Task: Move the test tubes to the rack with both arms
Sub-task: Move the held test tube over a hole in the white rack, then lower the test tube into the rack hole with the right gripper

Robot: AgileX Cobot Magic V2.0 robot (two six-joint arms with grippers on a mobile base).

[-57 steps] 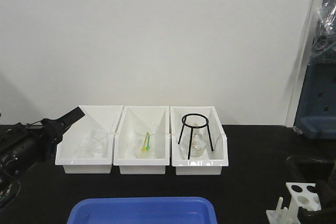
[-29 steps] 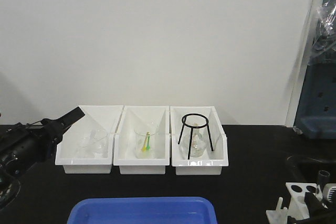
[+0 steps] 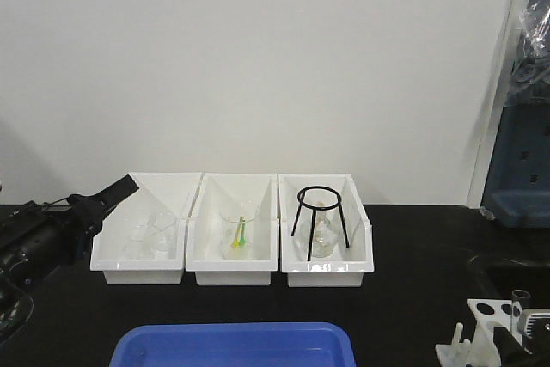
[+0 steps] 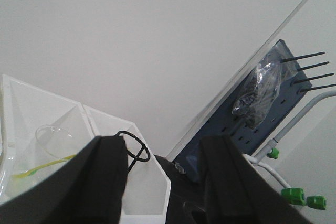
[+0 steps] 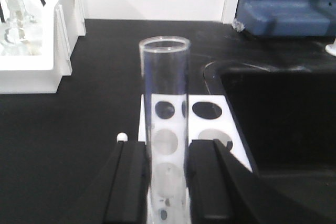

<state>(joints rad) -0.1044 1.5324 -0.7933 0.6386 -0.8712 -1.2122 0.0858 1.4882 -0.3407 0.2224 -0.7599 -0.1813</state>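
Along my table's [image 3: 412,247] far edge stood three white bins [image 3: 234,278]: clear beakers [image 3: 153,234] in the left, a beaker [image 3: 229,231] with yellow and green sticks [image 3: 240,235] in the middle, a black wire tripod [image 3: 320,209] in the right. A blue tray [image 3: 232,339] sat at the near edge.

Glossy clear glass test tube [image 5: 164,93], smooth white plastic rack [image 5: 202,124]

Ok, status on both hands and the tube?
Right hand shut on test tube, upright at rack. Left hand open, empty, near white bins. Nothing blocking rack.
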